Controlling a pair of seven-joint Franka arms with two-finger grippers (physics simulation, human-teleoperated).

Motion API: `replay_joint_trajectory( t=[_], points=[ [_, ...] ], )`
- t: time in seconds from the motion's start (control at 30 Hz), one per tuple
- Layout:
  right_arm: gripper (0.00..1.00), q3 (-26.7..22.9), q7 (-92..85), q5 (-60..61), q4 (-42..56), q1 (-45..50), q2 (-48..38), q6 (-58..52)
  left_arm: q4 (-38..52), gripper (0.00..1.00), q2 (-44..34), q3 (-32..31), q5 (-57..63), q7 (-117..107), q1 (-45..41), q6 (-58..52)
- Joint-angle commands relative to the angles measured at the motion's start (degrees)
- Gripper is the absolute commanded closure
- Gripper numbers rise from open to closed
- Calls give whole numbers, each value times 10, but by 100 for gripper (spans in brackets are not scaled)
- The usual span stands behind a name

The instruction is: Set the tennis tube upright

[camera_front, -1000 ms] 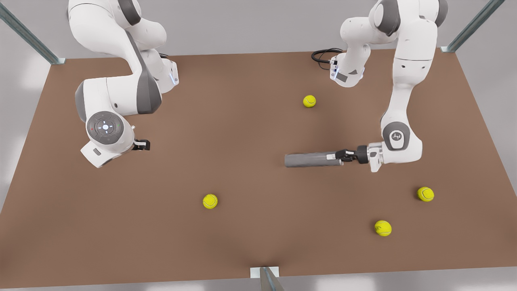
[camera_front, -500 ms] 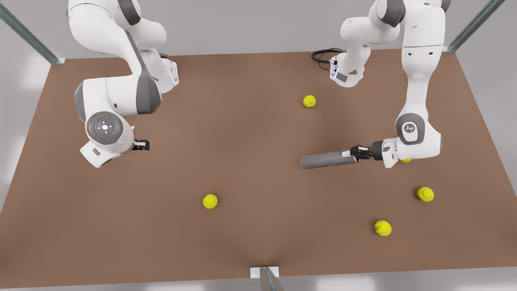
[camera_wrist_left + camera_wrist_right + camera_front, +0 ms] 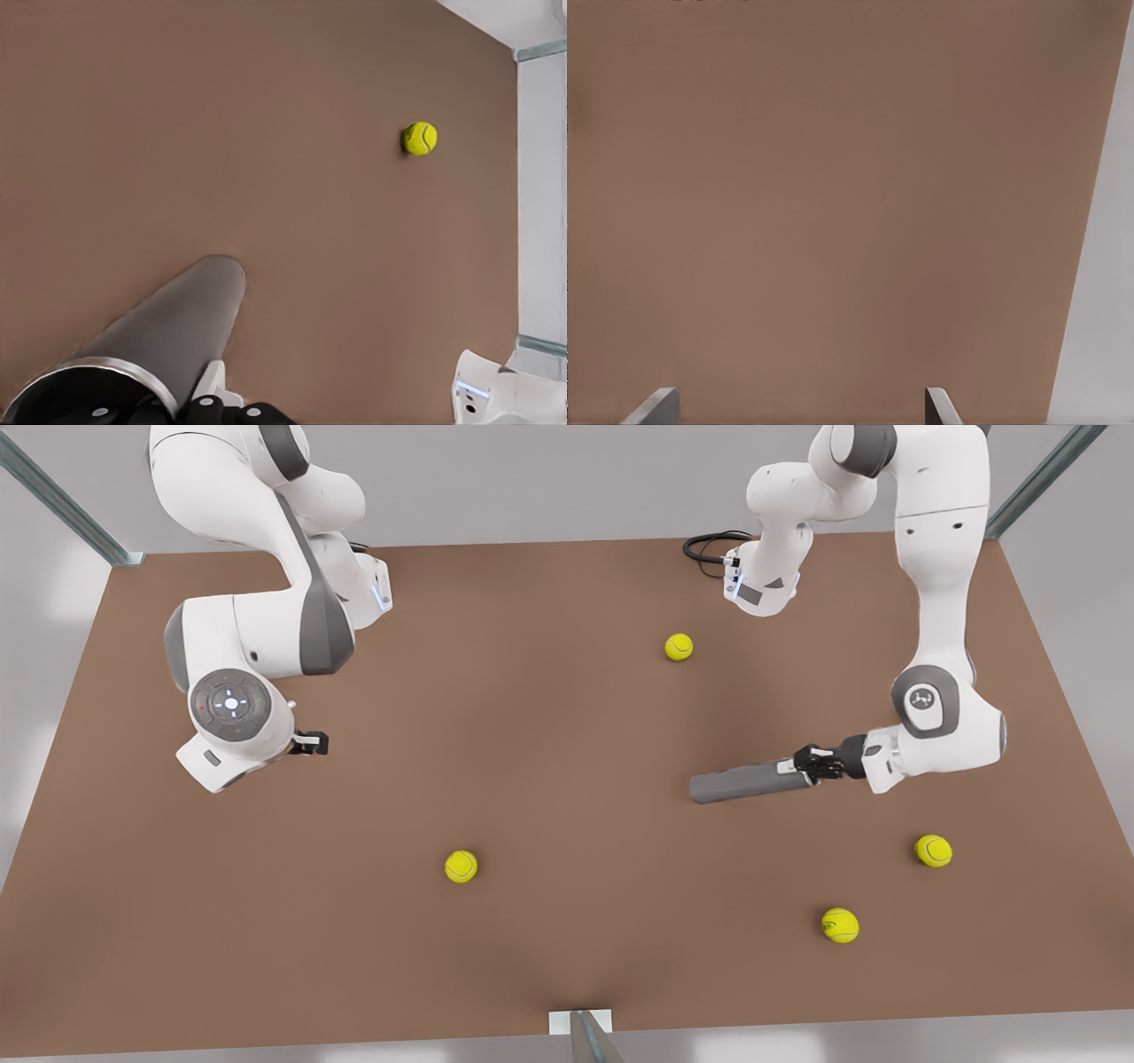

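Observation:
The tennis tube (image 3: 749, 781) is a slim grey cylinder, lying almost level over the brown table at the front view's right. Its free end points toward the table's middle. My left gripper (image 3: 811, 766) is shut on the tube's other end, reaching in sideways from the front view's right. In the left wrist view the tennis tube (image 3: 168, 336) runs away from the camera, its silver rim held at the left gripper (image 3: 204, 409). My right gripper (image 3: 312, 742) waits at the front view's left, and its open fingers (image 3: 656, 405) hang over bare table.
Several yellow-green tennis balls lie on the table (image 3: 549, 797): one at the back (image 3: 679, 646), one front-middle (image 3: 461, 865), two near the front right (image 3: 933, 850) (image 3: 839, 925). The left wrist view has a ball (image 3: 420, 138). A black cable (image 3: 709, 547) lies by the far arm base.
My left gripper has carried the tube toward the front view's right, and the tube has tilted a little off level. The right arm has stayed put.

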Motion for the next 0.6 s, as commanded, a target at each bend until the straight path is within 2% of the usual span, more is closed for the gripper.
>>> replay_joint_trajectory(
  t=[0.0,0.57],
  points=[
    [0,0,1,0,-1,0,0,0,2,79,0,0,13,0,0,0],
    [0,0,0,0,-2,-1,0,-1,50,79,-14,19,149,-35,1,16]
  ],
)
